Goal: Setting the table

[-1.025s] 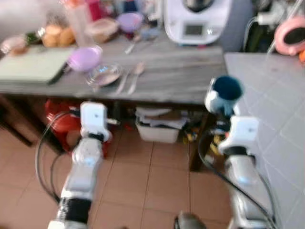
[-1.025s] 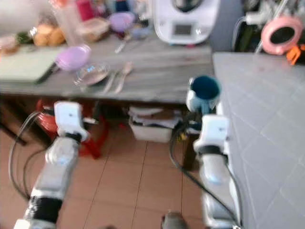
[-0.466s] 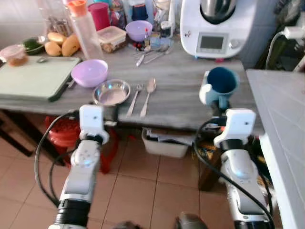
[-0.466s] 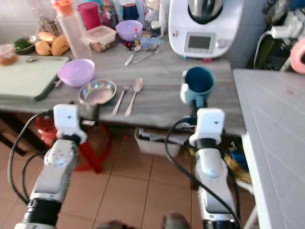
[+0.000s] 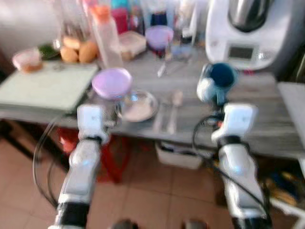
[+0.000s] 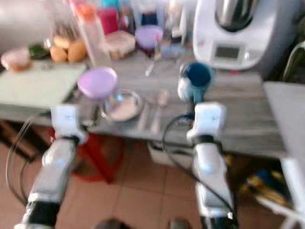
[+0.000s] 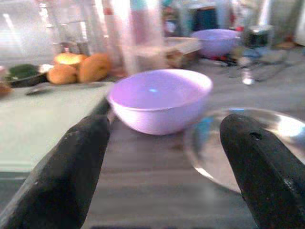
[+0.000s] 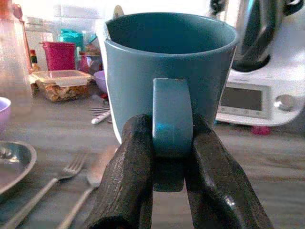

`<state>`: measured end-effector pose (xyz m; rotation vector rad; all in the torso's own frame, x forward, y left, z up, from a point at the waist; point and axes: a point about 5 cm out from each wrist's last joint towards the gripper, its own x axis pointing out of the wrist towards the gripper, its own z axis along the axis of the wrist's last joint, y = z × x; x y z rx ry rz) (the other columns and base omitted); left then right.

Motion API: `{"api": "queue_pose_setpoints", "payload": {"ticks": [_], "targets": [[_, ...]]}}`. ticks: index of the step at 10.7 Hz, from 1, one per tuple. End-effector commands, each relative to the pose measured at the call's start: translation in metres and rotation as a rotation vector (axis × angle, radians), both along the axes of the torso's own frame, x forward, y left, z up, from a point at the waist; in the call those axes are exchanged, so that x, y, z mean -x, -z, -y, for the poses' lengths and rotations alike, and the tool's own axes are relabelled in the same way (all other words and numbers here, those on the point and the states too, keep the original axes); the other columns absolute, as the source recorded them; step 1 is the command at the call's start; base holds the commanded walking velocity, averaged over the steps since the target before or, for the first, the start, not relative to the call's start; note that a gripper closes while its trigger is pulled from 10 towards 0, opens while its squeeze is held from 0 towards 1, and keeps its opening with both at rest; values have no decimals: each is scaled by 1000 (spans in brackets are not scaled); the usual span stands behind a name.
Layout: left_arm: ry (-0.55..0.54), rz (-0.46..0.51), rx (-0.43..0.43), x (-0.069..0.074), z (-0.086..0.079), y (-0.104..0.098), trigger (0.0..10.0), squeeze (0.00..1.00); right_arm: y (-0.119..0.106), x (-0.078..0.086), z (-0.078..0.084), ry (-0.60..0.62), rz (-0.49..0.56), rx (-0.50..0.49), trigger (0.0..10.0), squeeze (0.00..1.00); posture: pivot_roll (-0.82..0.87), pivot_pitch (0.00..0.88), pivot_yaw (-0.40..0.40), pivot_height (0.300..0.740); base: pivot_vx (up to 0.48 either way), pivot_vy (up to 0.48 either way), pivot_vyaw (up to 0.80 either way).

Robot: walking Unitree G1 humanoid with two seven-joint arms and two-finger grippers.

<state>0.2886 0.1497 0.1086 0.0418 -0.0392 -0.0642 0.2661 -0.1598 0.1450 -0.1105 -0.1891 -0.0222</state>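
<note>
Eye views blurred. At left we note a board (image 5: pixel 45 86) on the table (image 5: pixel 281 124). Left gripper (image 7: pixel 164 157), fingers wide apart, holds nothing; its wrist view faces the bowl (image 7: pixel 159 99), steel plate (image 7: pixel 248 143) beside it. Fork (image 8: pixel 45 183) and spoon (image 5: pixel 174 107) lie right of the plate. Right gripper (image 8: pixel 169 191) is clamped on the mug (image 8: pixel 169 71) handle, mug held above the table before the white appliance (image 5: pixel 250 26); wrist view alone shows that grip.
</note>
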Motion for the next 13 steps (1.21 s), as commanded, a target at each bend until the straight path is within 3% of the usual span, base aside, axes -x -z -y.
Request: {"api": "queue_pose_setpoints", "payload": {"ticks": [1, 3, 9, 13], "targets": [[16, 9, -8, 0, 6, -2, 10000, 0, -1, -1, 5, 17, 7, 5, 10000, 0, -33, 0, 65, 740, 0, 458, 0], [25, 6, 2, 2, 8, -3, 10000, 0, -3, -4, 3, 11, 18, 10, 10000, 0, -28, 0, 63, 740, 0, 458, 0], [73, 35, 1, 7, 14, -5, 10000, 0, -6, -13, 21, 137, 20, 9, 10000, 0, -23, 0, 54, 740, 0, 0, 0], [94, 55, 7, 9, 18, -8, 10000, 0, -6, -14, 20, 140, 17, 0, 10000, 0, -27, 0, 51, 740, 160, 0, -517]]}}
